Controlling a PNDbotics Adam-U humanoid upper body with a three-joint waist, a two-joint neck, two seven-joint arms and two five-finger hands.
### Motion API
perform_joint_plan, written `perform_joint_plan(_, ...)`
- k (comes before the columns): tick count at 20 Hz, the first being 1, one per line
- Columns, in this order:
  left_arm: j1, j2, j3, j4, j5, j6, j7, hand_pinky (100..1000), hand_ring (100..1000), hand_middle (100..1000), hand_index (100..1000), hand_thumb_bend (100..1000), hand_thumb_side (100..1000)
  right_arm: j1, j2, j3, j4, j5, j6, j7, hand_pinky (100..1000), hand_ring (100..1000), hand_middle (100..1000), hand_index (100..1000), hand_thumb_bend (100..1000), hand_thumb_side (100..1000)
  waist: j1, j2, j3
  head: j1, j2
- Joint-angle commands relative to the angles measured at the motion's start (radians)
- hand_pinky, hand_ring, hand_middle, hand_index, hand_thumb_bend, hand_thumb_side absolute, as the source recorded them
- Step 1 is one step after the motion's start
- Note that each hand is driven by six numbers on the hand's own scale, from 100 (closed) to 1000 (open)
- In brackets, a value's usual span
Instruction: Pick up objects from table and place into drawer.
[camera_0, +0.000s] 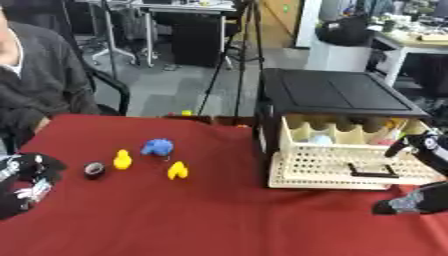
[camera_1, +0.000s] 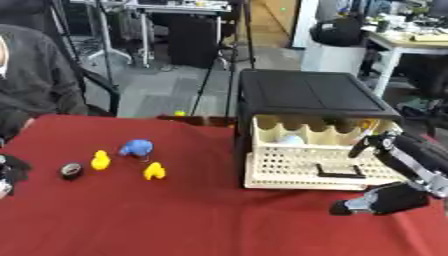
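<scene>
Toys sit mid-left on the red worktop (camera_0: 219, 225): two yellow ducks (camera_0: 178, 170), blue toy (camera_0: 158, 147), dark round thing (camera_0: 94, 170). Cream drawer (camera_0: 350, 167) is pulled open; right hand (camera_1: 394, 197) empty, wide open beside it; left hand (camera_0: 26, 182) relaxed at lower left.

Office or lab space. Grey floor behind a table (camera_0: 175, 220) with a red cloth. Desks with metal legs (camera_0: 149, 20) at the back, a white desk (camera_1: 411, 45) cluttered with stuff on the right, tripod legs (camera_0: 232, 65) standing mid-floor, a black office chair (camera_0: 109, 87) at left.
</scene>
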Motion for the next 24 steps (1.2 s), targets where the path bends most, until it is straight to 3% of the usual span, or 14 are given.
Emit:
perform_joint_plan(1,-0.067,0.069,-0.020,0.053,-0.051,-0.038,0.003,278,411,521,712,100,607,-0.003,-0.019,-0.014,-0.030,-0.025,0.001,-0.006,117,100,100,684,1000,567,0.000,-0.004,-0.008,0.007,0.000)
perform_joint_plan(7,-0.230,0.095,-0.069,0.206,-0.194,-0.086,0.025,363,499,576,768,100,548,-0.010,-0.011,-0.002,-0.037,-0.039,-0.005,0.007,120,100,100,686,1000,558,-0.003,0.001,-0.034,0.021,-0.003)
perform_joint_plan(13,-0.384,0.052,-0.087,0.364,-0.418,-0.067,0.143,437,572,637,783,100,444,-0.035,-0.001,0.019,-0.040,-0.048,-0.017,0.028,122,100,100,687,1000,552,-0.002,0.008,-0.069,0.036,-0.004)
perform_joint_plan(22,-0.544,-0.062,-0.090,0.550,-0.672,-0.050,0.286,503,622,680,790,100,524,-0.091,0.012,0.055,-0.048,-0.059,-0.037,0.062,123,100,100,688,1000,546,0.004,0.032,-0.138,0.065,-0.019)
perform_joint_plan(24,-0.565,-0.082,-0.088,0.580,-0.728,-0.048,0.313,507,622,679,792,140,530,-0.101,0.014,0.059,-0.050,-0.060,-0.039,0.067,124,100,100,688,1000,546,0.006,0.038,-0.156,0.072,-0.023)
